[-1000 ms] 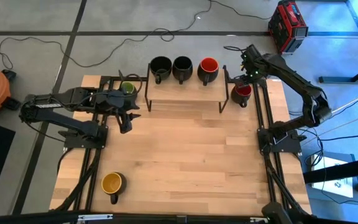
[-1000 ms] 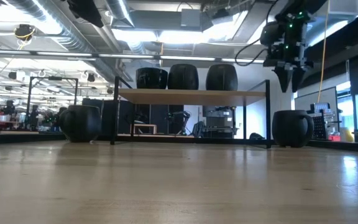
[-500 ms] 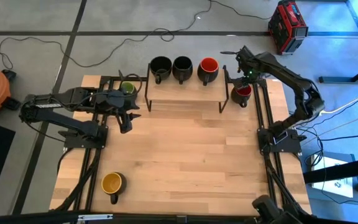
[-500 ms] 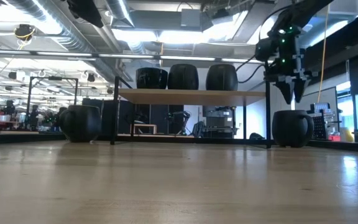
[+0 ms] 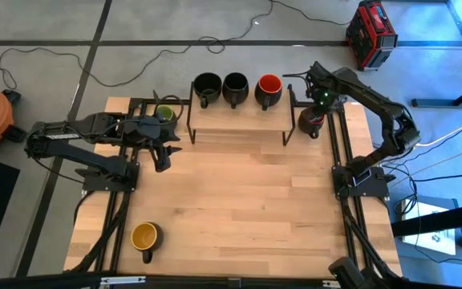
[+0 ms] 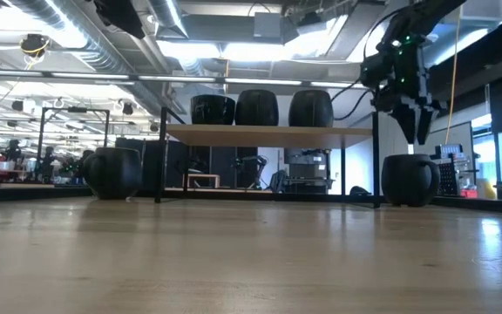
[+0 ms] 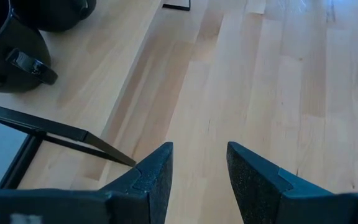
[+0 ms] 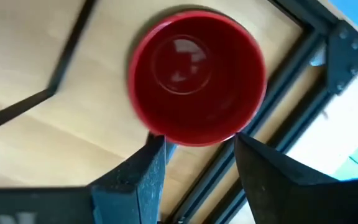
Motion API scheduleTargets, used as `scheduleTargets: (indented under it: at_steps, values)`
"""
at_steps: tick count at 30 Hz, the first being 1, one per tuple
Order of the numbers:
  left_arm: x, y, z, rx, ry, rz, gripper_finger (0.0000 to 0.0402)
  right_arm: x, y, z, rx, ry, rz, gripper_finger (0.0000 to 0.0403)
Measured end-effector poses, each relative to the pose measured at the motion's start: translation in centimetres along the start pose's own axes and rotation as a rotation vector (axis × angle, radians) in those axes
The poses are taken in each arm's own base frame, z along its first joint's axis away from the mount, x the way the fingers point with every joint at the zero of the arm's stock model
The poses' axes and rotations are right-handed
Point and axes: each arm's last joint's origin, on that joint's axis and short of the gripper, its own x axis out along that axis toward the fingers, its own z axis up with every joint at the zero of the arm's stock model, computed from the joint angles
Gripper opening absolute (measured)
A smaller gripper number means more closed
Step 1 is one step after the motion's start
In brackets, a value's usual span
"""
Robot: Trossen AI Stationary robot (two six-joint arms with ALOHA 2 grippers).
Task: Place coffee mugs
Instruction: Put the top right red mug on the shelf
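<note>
A wooden table (image 5: 239, 193) is seen from directly above, with a dark robot arm at each side. At the table's far edge a low shelf (image 5: 239, 120) on a black frame is placed, and three mugs are lined up on it: two with black insides (image 5: 207, 87) (image 5: 235, 85) and one with an orange-red inside (image 5: 269, 87). A mug with a green inside (image 5: 164, 113) is set on the table just left of the shelf, and a mug with a yellow inside (image 5: 145, 237) is set well apart, near the table's front left corner. The dark red mug (image 8: 196, 77) is placed on the table just right of the shelf, close to the table's right edge. The right gripper (image 6: 414, 122) is held directly above this mug, pointed down, with its fingers (image 8: 143, 174) apart and nothing held between them; in the level view a clear gap is seen between the fingertips and the mug's rim. The left gripper (image 5: 160, 152) is held over the table just in front of the green mug, and its jaws are also apart and empty, with bare wood seen between them in the left wrist view.
</note>
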Motion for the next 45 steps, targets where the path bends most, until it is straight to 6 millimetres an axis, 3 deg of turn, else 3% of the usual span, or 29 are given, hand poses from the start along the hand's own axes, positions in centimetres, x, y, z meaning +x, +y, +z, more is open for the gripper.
scheduleTargets:
  at_steps: [9, 18, 35, 39, 45]
  values:
    - [0.0, 0.0, 0.0, 0.0, 0.0, 0.0, 0.0146, -1.3, 0.3, -0.7, -0.2, -0.072, 0.141, 0.0177]
    - [0.0, 0.0, 0.0, 0.001, 0.0, 0.0, 0.0146, 2.6, 0.6, -0.9, -0.226, -0.083, 0.149, 0.0177]
    - [0.0, 0.0, 0.0, 0.0, 0.0, 0.001, 0.0146, 5.2, 1.0, -1.3, -0.245, -0.104, 0.122, 0.0173]
    - [0.0, 0.0, 0.0, 0.0, 0.0, 0.001, 0.0146, 5.9, 1.1, -1.7, -0.247, -0.08, 0.125, 0.0143]
    - [0.0, 0.0, 0.0, 0.001, -0.001, 0.006, 0.0146, 6.0, 1.1, -1.8, -0.248, -0.08, 0.134, 0.005]
